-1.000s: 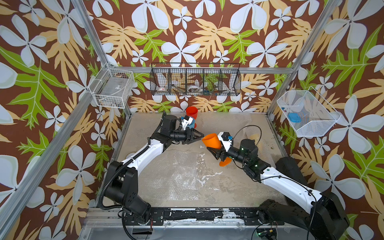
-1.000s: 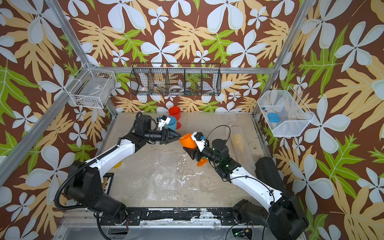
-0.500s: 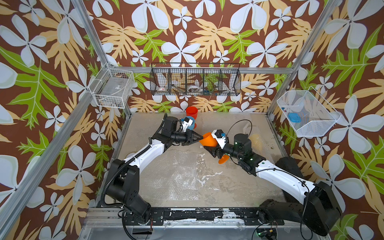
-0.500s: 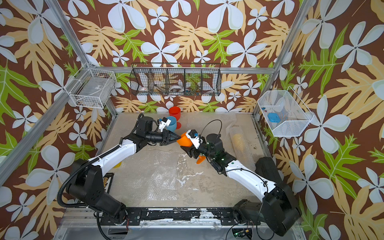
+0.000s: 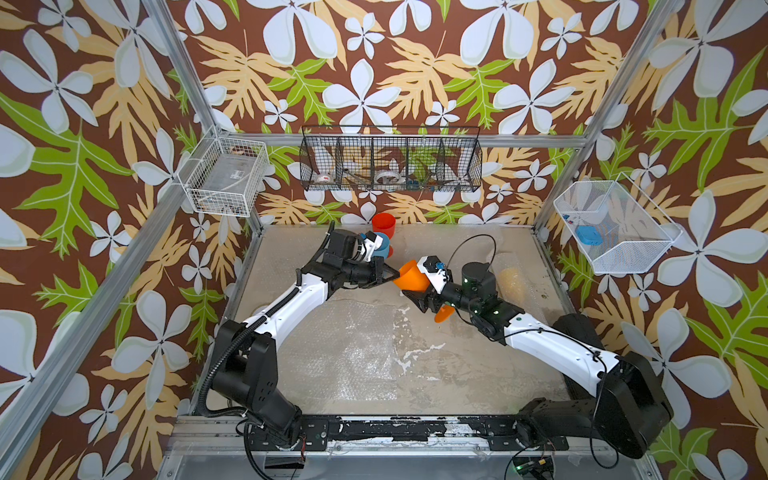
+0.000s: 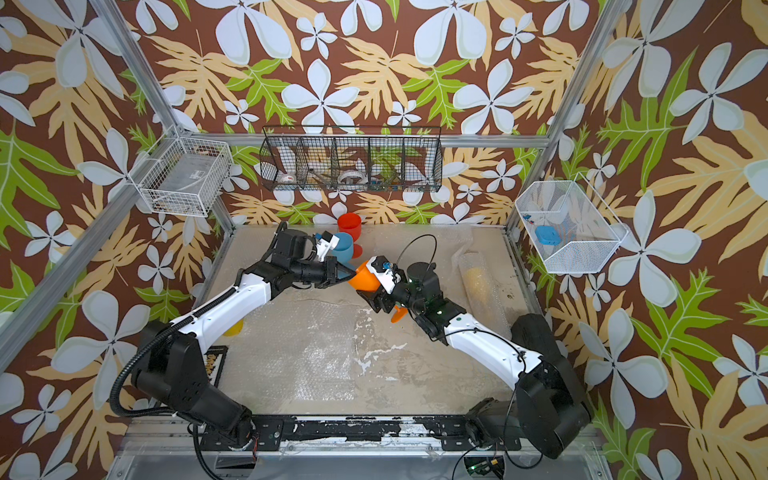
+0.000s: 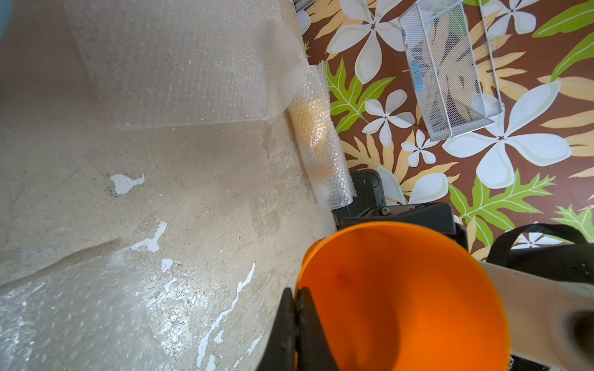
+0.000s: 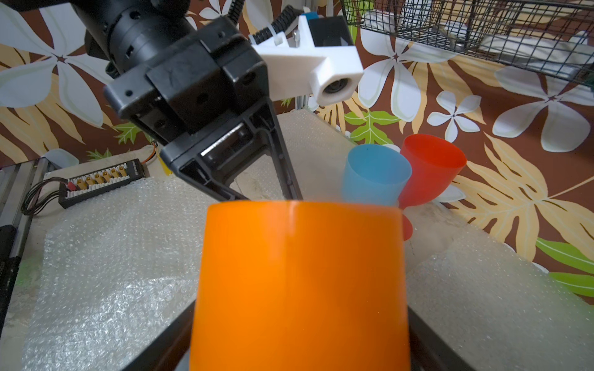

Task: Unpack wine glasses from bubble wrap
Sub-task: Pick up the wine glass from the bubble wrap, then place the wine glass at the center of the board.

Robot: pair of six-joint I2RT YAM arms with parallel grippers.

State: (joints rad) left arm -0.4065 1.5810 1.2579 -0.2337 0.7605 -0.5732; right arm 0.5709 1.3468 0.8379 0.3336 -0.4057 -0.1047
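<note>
Your left gripper (image 5: 392, 274) has its jaws pinched tight on the rim of the orange glass (image 5: 411, 276). The glass hangs tilted above the middle of the desk (image 5: 457, 365). Your right gripper (image 5: 417, 296) has its jaws wide around the bowl, and you cannot tell whether they press on it. The red glass (image 5: 383, 224) and blue glass (image 6: 344, 245) stand unwrapped, close together, at the back. The yellow glass (image 7: 313, 128) lies inside a bubble wrap roll (image 7: 334, 189) along the right edge.
</note>
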